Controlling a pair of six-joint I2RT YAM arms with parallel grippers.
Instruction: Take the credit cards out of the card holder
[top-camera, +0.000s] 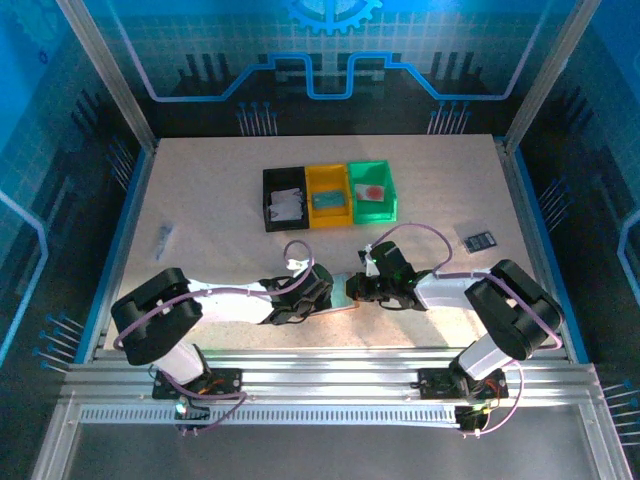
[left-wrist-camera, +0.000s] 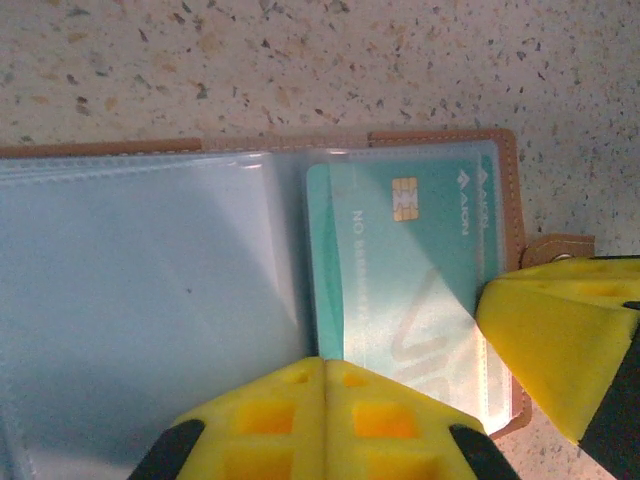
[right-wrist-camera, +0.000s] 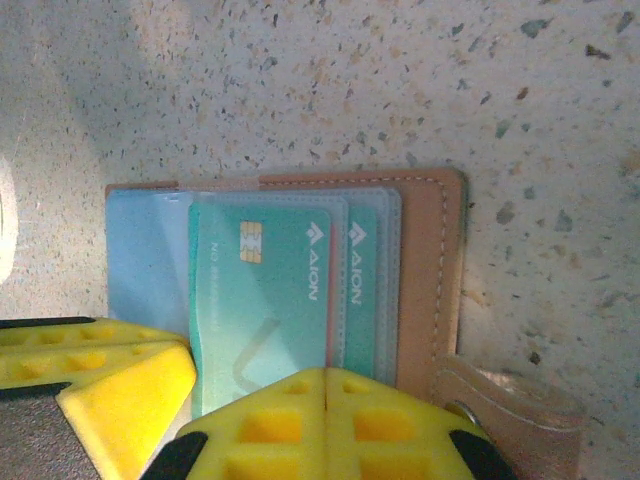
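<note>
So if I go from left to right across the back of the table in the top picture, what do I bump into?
Small pale bluish object → black bin → yellow bin → green bin → dark flat rectangle.
</note>
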